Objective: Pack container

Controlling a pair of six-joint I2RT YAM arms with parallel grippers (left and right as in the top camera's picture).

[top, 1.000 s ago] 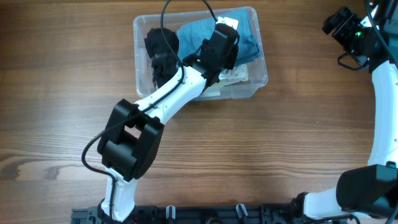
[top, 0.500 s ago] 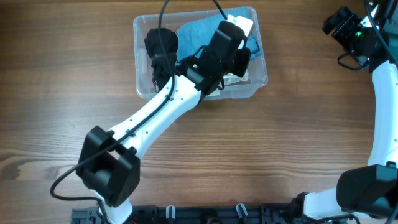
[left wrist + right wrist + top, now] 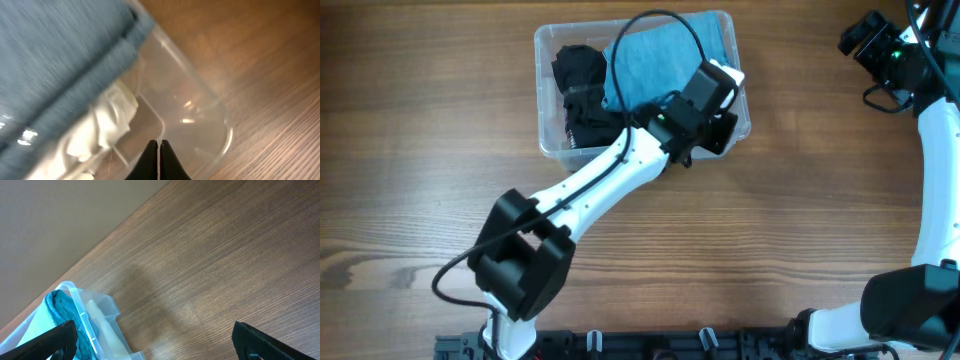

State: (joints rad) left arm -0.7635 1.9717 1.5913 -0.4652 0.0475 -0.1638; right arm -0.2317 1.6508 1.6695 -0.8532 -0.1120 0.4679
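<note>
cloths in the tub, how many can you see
3: a blue cloth on the tub's far right side, a black one on its left, a white one under the blue. More may be hidden beneath.

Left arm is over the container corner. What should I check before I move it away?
1. Left gripper shut, holding nothing: ok.
2. Blue cloth inside the container: ok.
3. Black cloth inside: ok.
4. White cloth inside, below the blue cloth: ok.
5. Left gripper above the rim, free to pull sideways: cannot tell.
6. Right gripper open, far from the container: ok.
</note>
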